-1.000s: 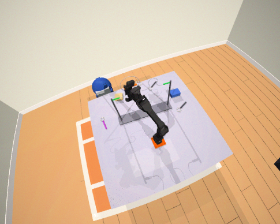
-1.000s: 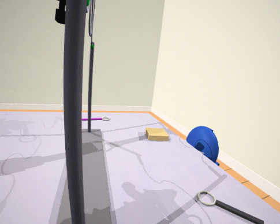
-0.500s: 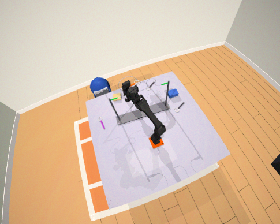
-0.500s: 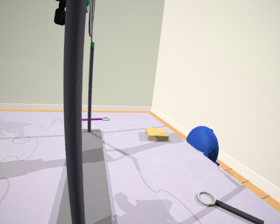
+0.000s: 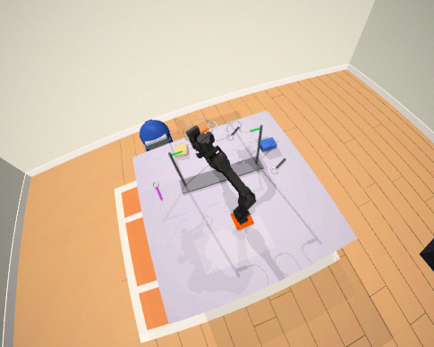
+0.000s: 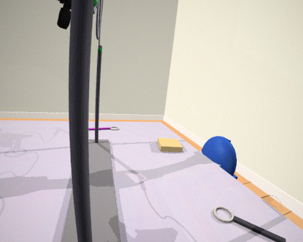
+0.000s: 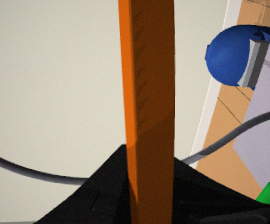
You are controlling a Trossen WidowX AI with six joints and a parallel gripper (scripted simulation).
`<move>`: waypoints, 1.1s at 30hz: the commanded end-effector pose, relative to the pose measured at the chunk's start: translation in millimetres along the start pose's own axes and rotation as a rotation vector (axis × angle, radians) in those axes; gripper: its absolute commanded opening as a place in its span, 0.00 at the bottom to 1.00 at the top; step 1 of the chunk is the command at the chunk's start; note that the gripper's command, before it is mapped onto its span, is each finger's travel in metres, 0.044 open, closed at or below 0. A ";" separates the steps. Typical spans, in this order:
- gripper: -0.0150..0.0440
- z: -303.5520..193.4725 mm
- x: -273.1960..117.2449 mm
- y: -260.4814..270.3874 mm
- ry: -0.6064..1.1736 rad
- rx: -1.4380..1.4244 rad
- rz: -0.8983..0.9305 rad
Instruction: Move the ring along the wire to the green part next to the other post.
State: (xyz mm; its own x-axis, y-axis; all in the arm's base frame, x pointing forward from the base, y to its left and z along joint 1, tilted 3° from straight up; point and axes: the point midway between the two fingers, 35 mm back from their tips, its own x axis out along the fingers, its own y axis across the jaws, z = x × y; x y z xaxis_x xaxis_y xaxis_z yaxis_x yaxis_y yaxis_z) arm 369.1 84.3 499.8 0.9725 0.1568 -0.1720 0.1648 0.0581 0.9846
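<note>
The orange handle [image 5: 204, 131] [image 7: 153, 90] is held in my shut gripper [image 5: 201, 133] [image 7: 151, 159], above the far side of the table, between the two posts. Its pale ring [image 5: 212, 125] is at the handle's right end, at the curved grey wire [image 5: 191, 121] [image 7: 31, 172]; whether the wire runs through it is too small to tell. The wire passes behind the handle in the wrist view, where the ring is out of sight. The left post [image 5: 177, 171] has a green part [image 5: 177, 153], and the right post [image 5: 259, 148] has another green part [image 5: 255, 130].
A yellow block [image 5: 181, 149] [image 6: 170, 145] lies behind the left post, a blue block [image 5: 268, 144] beside the right one. Dark-handled rings lie at the right post [image 5: 280, 164] and behind the wire stand [image 5: 234, 132]. A purple-handled ring [image 5: 159, 193] lies left. A blue helmet [image 5: 154, 133] [image 6: 219, 154] is beyond the table.
</note>
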 end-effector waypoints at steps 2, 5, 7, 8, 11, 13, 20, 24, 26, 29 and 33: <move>0.00 0.9 0.7 -2.7 -0.014 -0.072 -0.025; 0.00 1.0 0.9 -4.2 -0.019 -0.107 -0.037; 0.00 1.2 0.9 -5.1 -0.022 -0.130 -0.045; 0.00 1.2 1.0 -5.6 -0.023 -0.142 -0.050; 0.00 1.4 1.1 -7.0 -0.028 -0.177 -0.062; 0.00 1.6 1.1 -8.0 -0.031 -0.200 -0.070; 0.00 2.4 1.3 -11.3 -0.041 -0.282 -0.099; 0.00 3.0 1.3 -13.1 -0.047 -0.329 -0.116; 0.00 3.3 1.3 -14.1 -0.050 -0.352 -0.124; 0.00 3.8 1.3 -15.4 -0.055 -0.387 -0.136; 0.00 4.6 1.3 -17.2 -0.061 -0.434 -0.153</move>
State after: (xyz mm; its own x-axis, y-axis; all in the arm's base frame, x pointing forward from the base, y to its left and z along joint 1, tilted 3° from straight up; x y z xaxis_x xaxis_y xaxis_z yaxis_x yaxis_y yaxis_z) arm 368.2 80.6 484.2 0.9546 0.0748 -0.2885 0.2277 0.4413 0.8680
